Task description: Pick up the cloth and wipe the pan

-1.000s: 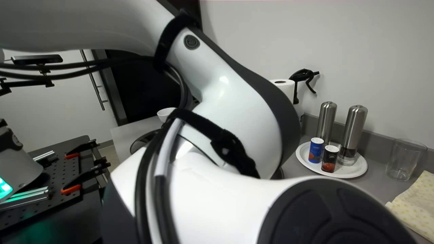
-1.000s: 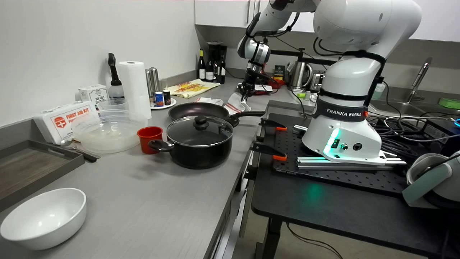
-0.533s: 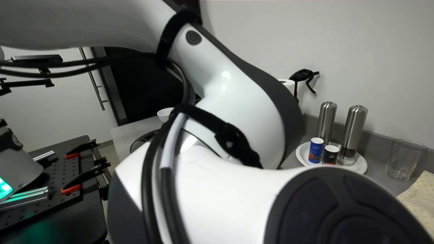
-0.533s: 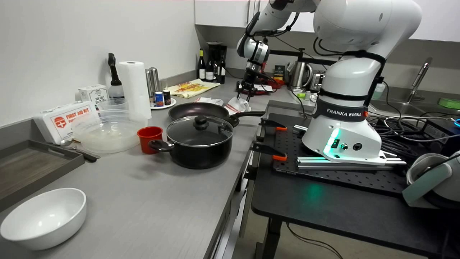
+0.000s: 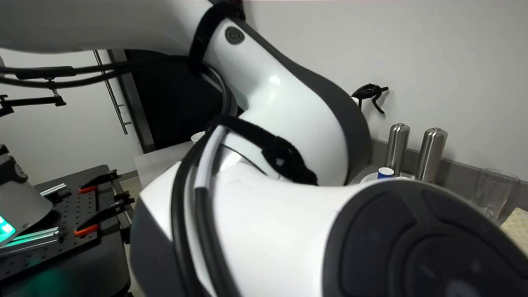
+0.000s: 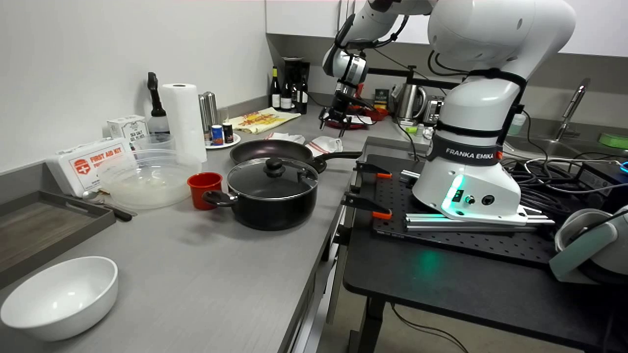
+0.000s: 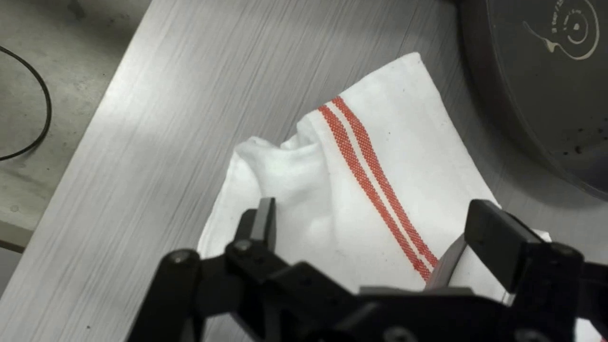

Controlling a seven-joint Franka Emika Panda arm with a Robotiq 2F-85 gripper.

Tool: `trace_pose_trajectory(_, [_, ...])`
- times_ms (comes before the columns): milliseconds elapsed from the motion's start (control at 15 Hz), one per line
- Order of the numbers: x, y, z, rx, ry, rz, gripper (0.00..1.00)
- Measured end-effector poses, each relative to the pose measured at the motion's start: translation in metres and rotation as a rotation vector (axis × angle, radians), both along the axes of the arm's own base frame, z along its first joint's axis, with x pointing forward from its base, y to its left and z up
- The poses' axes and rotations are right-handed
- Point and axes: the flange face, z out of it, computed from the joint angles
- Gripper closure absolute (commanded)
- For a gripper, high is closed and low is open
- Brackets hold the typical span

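A white cloth [image 7: 399,147] with two red stripes lies crumpled on the counter, below my gripper [image 7: 377,225] in the wrist view. The jaws stand wide apart and nothing is between them. In an exterior view the gripper [image 6: 332,128] hangs a little above and behind the cloth [image 6: 325,145], clear of it. The dark frying pan [image 7: 546,99] is beside the cloth, at the upper right of the wrist view; in an exterior view the pan [image 6: 270,149] shows its handle pointing toward the arm. Elsewhere the arm hides both pan and cloth.
A black pot [image 6: 273,208] with a glass lid stands in front of the pan, a red cup [image 6: 205,191] beside it. More white cloth [image 6: 285,137] shows behind the pan. A plate [image 6: 228,143] with shakers and a paper towel roll [image 6: 182,122] stand along the wall.
The gripper has opened and let go of the cloth, rising slightly away from it. The cloth, pulled up into a peak before, has sunk down onto the counter.
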Motion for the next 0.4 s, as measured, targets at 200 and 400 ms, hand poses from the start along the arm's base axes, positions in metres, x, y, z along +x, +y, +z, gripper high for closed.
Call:
trace_pose_trajectory(200, [0.001,-0.0004,0.0042,-0.005,-0.004,0.001,0.0])
trace_pose_trajectory(400, [0.0002,0.0005,0.0005,-0.001,-0.001,0.001,0.0])
